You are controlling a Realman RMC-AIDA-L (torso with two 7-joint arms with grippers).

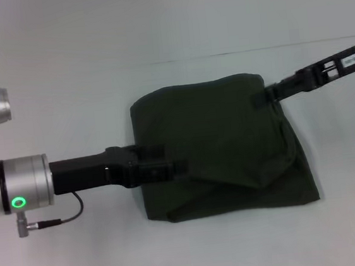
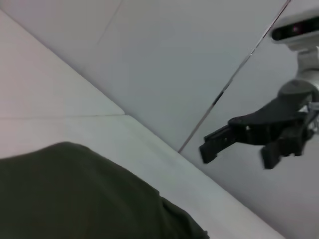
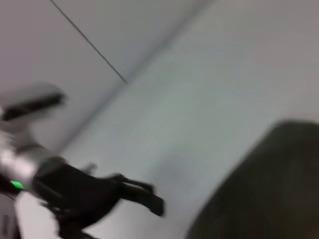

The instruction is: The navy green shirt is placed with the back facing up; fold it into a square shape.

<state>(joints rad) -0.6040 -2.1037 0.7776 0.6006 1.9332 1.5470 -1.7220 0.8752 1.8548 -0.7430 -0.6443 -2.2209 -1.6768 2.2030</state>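
The navy green shirt (image 1: 220, 147) is lying on the white worktop (image 1: 65, 87) as a roughly square bundle, its loose layered edges trailing toward the near right. The left gripper (image 1: 175, 168) is reaching in over its left near edge, while the right gripper (image 1: 264, 95) is sitting at the far right corner. Neither pair of fingers is pinching cloth. No containers are showing.

plain dark olive-green shirt (image 1: 216, 141), white table (image 1: 82, 257), black grippers
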